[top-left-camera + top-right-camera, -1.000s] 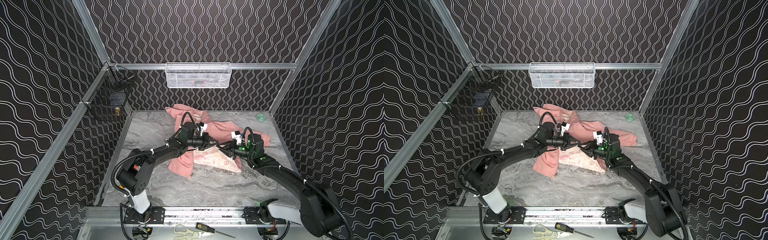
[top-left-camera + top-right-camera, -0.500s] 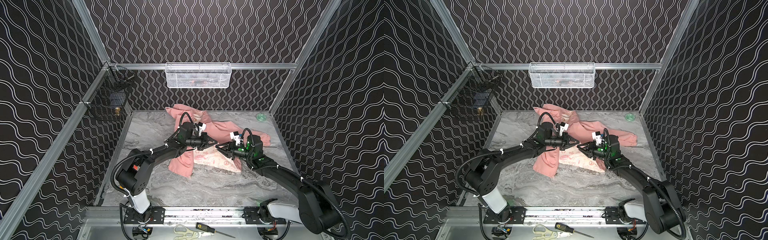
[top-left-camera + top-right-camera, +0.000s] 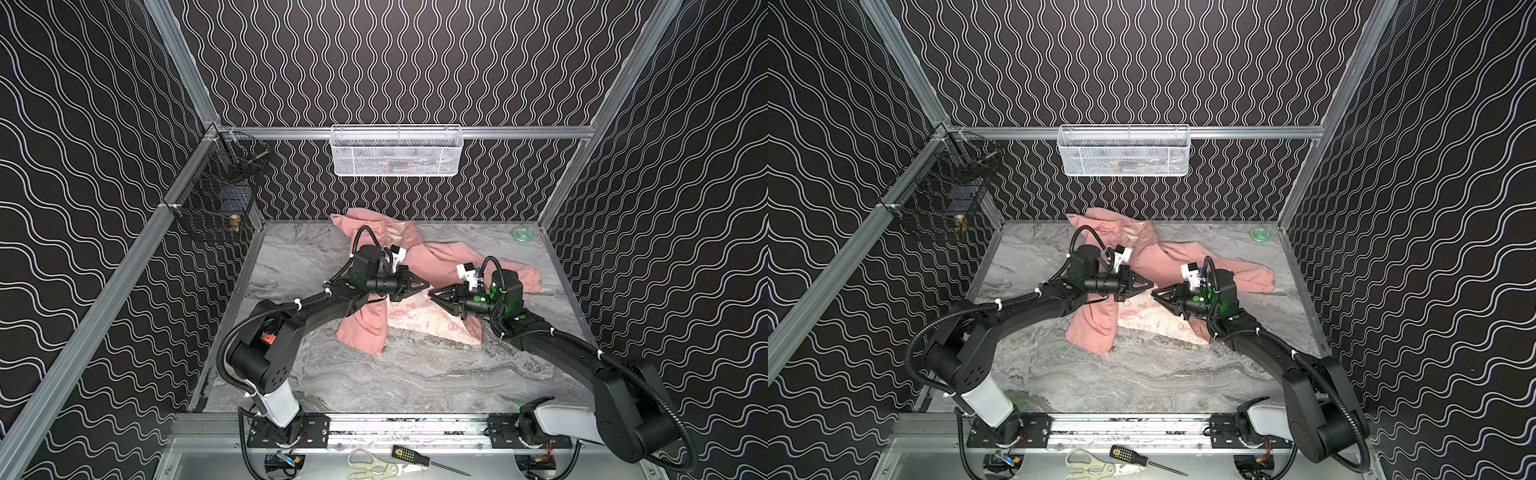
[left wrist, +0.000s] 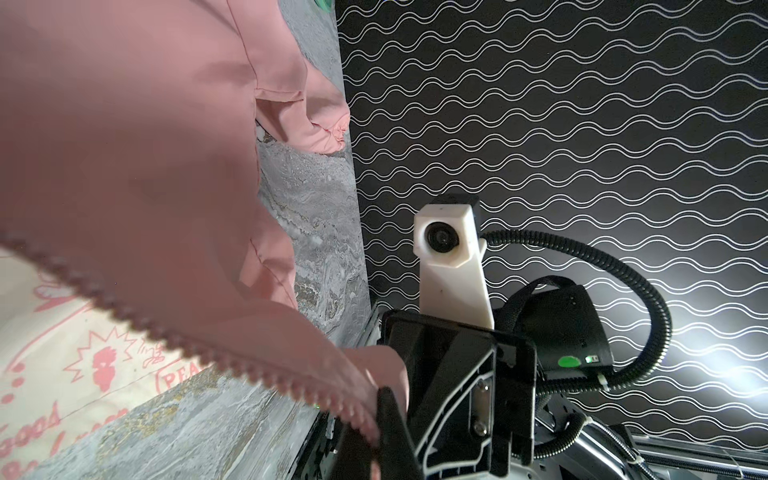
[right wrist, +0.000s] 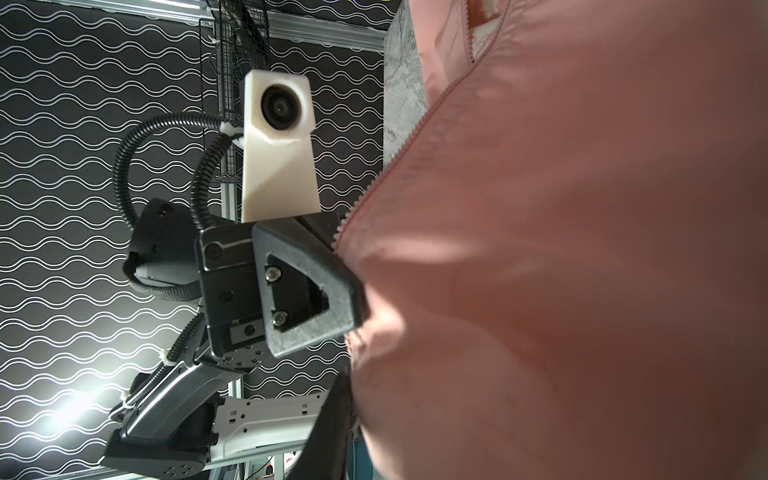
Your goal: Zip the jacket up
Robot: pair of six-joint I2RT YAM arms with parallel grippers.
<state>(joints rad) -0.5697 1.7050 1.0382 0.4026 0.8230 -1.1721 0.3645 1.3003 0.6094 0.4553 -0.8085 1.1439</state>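
Observation:
The salmon-pink jacket (image 3: 440,259) (image 3: 1163,262) lies open on the marble table, its cream printed lining (image 3: 415,320) facing up between the front panels. My two grippers meet tip to tip above the lining. The left gripper (image 3: 424,285) (image 3: 1149,285) is shut on the jacket's front edge. In the left wrist view the zipper teeth (image 4: 166,332) run down into the left gripper (image 4: 380,415). The right gripper (image 3: 432,292) (image 3: 1155,293) is closing on the facing pink edge. In the right wrist view the fabric (image 5: 561,270) drapes over the right gripper (image 5: 345,390), leaving one finger (image 5: 328,424) showing.
A white wire basket (image 3: 397,150) hangs on the back rail and a black wire basket (image 3: 216,208) on the left rail. A small green dish (image 3: 522,234) sits in the back right corner. Scissors (image 3: 374,461) and a screwdriver (image 3: 415,457) lie on the front ledge.
The left gripper has moved slightly to the left. The right gripper has edged slightly towards it. The left stays shut on the jacket's edge and the right is closing on the facing one, tip to tip.

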